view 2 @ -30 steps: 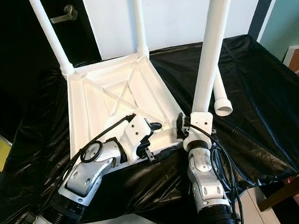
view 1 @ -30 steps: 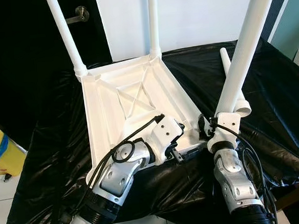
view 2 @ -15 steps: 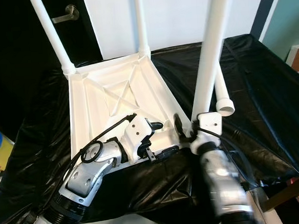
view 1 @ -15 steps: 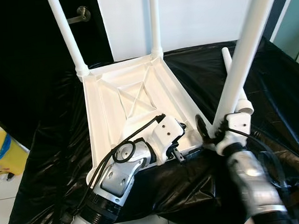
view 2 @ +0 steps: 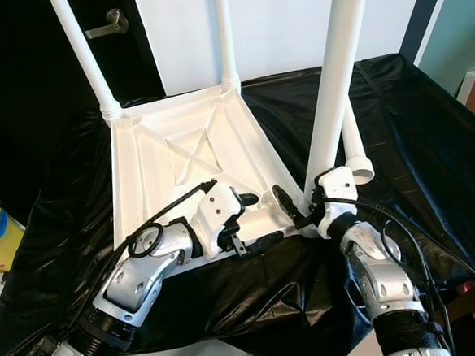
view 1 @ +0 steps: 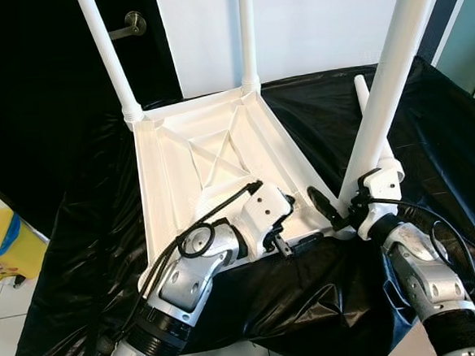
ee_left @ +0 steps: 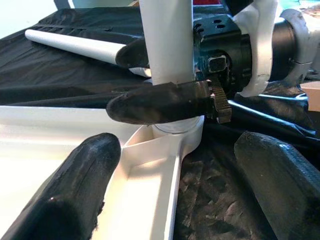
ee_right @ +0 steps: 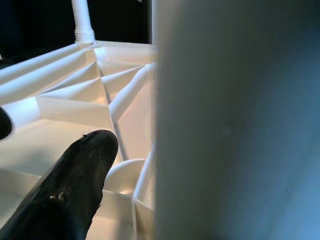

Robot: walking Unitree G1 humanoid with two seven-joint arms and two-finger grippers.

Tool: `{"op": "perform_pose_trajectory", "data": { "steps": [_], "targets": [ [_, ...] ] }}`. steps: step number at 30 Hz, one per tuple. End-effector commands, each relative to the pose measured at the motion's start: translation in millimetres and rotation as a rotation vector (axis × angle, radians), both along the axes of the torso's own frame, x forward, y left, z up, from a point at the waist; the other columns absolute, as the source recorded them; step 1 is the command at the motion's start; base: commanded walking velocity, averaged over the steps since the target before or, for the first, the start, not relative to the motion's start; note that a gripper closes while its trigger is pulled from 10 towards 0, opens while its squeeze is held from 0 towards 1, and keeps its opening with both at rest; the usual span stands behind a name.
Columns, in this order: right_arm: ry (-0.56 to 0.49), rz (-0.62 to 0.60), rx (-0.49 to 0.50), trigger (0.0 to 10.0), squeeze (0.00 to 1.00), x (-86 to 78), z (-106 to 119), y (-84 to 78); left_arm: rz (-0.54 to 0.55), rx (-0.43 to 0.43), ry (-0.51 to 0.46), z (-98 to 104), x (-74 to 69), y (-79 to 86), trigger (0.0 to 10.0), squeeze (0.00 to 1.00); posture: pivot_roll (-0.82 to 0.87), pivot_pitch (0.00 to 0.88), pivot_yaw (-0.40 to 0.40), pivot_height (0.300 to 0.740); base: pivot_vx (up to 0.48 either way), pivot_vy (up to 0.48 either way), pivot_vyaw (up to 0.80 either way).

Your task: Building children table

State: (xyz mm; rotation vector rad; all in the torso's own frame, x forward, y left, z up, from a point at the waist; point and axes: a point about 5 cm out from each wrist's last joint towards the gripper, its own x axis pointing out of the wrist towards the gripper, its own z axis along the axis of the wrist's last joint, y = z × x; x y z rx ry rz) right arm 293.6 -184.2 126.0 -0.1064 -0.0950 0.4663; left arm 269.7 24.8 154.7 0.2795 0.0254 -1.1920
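The white children's table lies upside down on a black cloth. Two legs stand at its far corners. A third leg stands upright in the near right corner socket. My right gripper is open around that leg's base, one finger standing a little off it. My left gripper is open astride the table's near rim beside that corner. A fourth leg lies loose on the cloth behind the standing one.
The black cloth covers the whole work surface and hangs over its near edge. A dark door with a metal handle is at the back left. A yellow bag sits on the floor at left.
My right arm has swung from the near side of the standing leg round to its right, with the gripper staying at the leg's base. The left arm and the table have not moved.
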Motion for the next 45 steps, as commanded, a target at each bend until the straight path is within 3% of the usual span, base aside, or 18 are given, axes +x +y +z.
{"op": "perform_pose_trajectory", "data": {
  "steps": [1,3,4,6,7,8,20,21,37,39,41,45],
  "targets": [
    [0.008,0.03,-0.009,10.0,0.0,1.6,-0.7,4.6,-0.008,0.009,0.004,-0.7,0.8,-0.5,10.0,0.0,-0.16,0.0,0.047,0.74,0.0,0.0,0.0],
    [0.017,0.054,-0.022,10.0,0.0,2.3,-1.4,3.8,-0.007,0.01,0.004,-0.8,0.7,-0.5,10.0,0.0,-0.16,0.0,0.045,0.74,0.0,0.0,0.0],
    [0.025,0.07,-0.033,7.9,0.0,2.3,-2.7,2.7,-0.007,0.01,0.006,-1.4,0.2,-0.5,10.0,0.0,-0.16,0.0,0.043,0.74,0.0,0.0,0.0],
    [0.025,0.07,-0.033,7.9,0.0,2.3,-2.7,2.7,-0.007,0.01,0.006,-1.4,0.2,-0.5,10.0,0.0,-0.16,0.0,0.043,0.74,0.0,0.0,0.0],
    [0.034,0.081,-0.041,7.2,0.0,2.0,-4.9,1.0,-0.005,0.011,0.01,-2.7,-0.6,-0.3,10.0,0.0,-0.16,0.0,0.041,0.74,0.0,0.0,0.0],
    [0.042,0.088,-0.05,0.0,0.0,0.8,-7.9,-0.3,-0.001,0.018,0.015,-5.9,-1.2,0.2,10.0,0.0,-0.15,0.0,0.038,0.74,0.0,0.0,0.0],
    [0.093,0.06,-0.03,0.0,0.0,-3.8,-21.9,-3.3,0.022,0.042,0.05,-19.9,-2.7,3.6,10.0,0.0,-0.15,0.0,0.035,0.74,0.0,0.0,0.0],
    [0.097,0.05,-0.027,10.0,0.0,-4.6,-23.4,-3.4,0.026,0.052,0.051,-22.3,-2.7,4.1,10.0,0.0,-0.15,0.0,0.035,0.74,0.0,0.0,0.0],
    [0.118,-0.171,0.019,10.0,0.0,-8.6,-33.7,3.7,0.031,0.065,0.047,-24.8,-2.1,4.8,10.0,0.0,-0.16,0.0,0.034,0.74,0.0,0.0,0.0],
    [0.127,-0.238,0.043,10.0,0.0,-10.6,-36.5,9.7,0.029,0.061,0.048,-24.3,-2.5,4.1,10.0,0.0,-0.16,0.0,0.034,0.74,0.0,0.0,0.0],
    [0.149,-0.331,0.086,10.0,0.0,-14.7,-42.0,25.6,0.026,0.058,0.047,-23.7,-2.2,3.0,10.0,0.0,-0.16,0.0,0.033,0.74,0.0,0.0,0.0],
    [0.164,-0.388,0.112,10.0,0.0,-15.6,-44.4,39.1,0.025,0.058,0.042,-23.0,-0.8,3.9,10.0,0.0,-0.15,0.0,0.035,0.74,0.0,0.0,0.0]
  ]
}}
